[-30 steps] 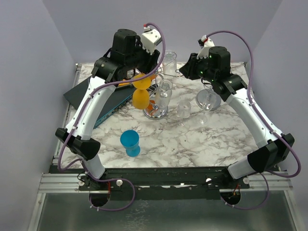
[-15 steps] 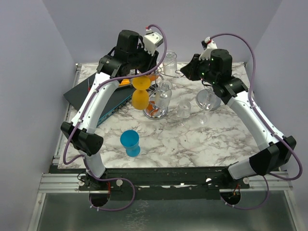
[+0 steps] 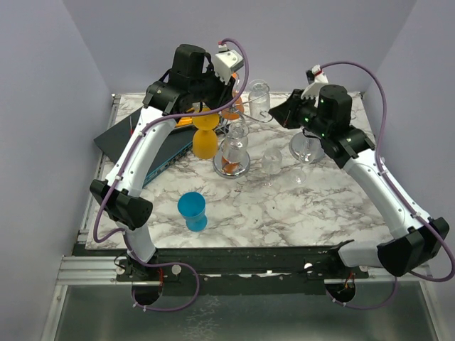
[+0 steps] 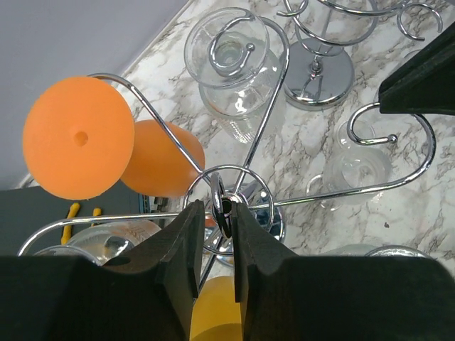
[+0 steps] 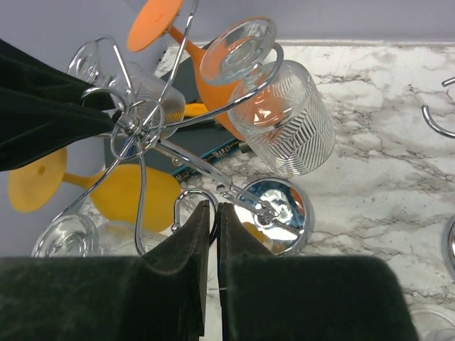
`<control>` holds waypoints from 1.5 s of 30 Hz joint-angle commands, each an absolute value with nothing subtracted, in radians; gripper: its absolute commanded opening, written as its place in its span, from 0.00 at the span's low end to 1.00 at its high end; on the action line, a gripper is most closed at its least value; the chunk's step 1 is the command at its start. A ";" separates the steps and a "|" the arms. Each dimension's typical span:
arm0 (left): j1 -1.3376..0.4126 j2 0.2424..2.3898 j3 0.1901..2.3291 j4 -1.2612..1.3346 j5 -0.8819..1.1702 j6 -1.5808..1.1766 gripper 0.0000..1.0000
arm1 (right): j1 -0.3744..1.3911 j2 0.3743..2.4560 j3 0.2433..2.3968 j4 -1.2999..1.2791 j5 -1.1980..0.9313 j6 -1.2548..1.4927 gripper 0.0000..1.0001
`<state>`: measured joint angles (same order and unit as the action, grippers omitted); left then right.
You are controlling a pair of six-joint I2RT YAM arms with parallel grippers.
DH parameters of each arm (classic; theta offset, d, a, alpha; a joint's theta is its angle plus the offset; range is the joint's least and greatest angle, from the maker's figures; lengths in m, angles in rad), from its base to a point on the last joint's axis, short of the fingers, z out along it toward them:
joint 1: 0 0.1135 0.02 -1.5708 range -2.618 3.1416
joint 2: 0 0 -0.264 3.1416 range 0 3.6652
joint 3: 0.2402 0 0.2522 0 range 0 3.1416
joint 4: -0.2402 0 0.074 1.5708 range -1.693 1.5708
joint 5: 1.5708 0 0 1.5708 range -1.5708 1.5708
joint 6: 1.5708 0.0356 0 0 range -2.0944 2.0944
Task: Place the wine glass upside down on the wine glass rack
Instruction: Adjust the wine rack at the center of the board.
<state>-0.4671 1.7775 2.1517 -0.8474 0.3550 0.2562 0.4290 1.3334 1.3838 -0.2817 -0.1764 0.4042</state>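
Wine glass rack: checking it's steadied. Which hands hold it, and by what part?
Both. The left hand pinches the wine glass rack by its top ring; the right hand pinches the hooked tip of one wire arm.

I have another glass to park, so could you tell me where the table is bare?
The near marble strip between the blue cup and the right arm is bare. The far middle is crowded: rack, hanging glasses, a standing clear glass.

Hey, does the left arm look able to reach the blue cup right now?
Probably not right now. The left gripper is pinched on the top ring of the wine glass rack, so it would have to let go first. The blue cup itself stands in the open.
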 commanded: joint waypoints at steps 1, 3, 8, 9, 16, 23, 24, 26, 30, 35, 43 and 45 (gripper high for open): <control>-0.446 1.797 2.168 -0.848 0.315 0.315 0.26 | 0.436 1.287 1.331 -0.329 -0.255 0.430 0.01; -0.446 1.805 2.178 -0.847 0.311 0.321 0.26 | 0.436 1.274 1.311 -0.330 -0.264 0.441 0.01; -0.446 1.815 2.200 -0.848 0.311 0.322 0.25 | 0.438 1.235 1.256 -0.323 -0.271 0.459 0.00; -0.446 1.813 2.198 -0.848 0.316 0.321 0.25 | 0.439 1.230 1.251 -0.327 -0.273 0.460 0.00; -0.449 1.760 2.158 -0.848 0.356 0.313 0.37 | 0.439 1.217 1.267 -0.347 -0.267 0.444 0.02; -0.456 1.670 2.116 -0.847 0.344 0.295 0.64 | 0.438 1.243 1.385 -0.401 -0.211 0.389 0.28; -0.456 1.659 2.119 -0.848 0.337 0.293 0.71 | 0.439 1.247 1.405 -0.409 -0.207 0.384 0.34; -0.455 1.640 2.125 -0.848 0.330 0.288 0.81 | 0.438 1.253 1.437 -0.422 -0.200 0.369 0.44; -0.456 1.600 2.147 -0.851 0.307 0.270 0.87 | 0.439 1.258 1.499 -0.466 -0.211 0.338 0.61; -0.451 1.518 2.107 -0.864 0.259 0.252 0.97 | 0.594 1.263 1.547 -0.540 -0.146 0.291 0.71; -0.406 1.329 1.810 -0.838 0.102 0.340 0.99 | 0.971 1.320 1.419 -0.564 0.066 0.343 0.67; -0.398 1.290 1.753 -0.833 0.090 0.354 0.99 | 1.027 1.343 1.374 -0.537 0.080 0.361 0.67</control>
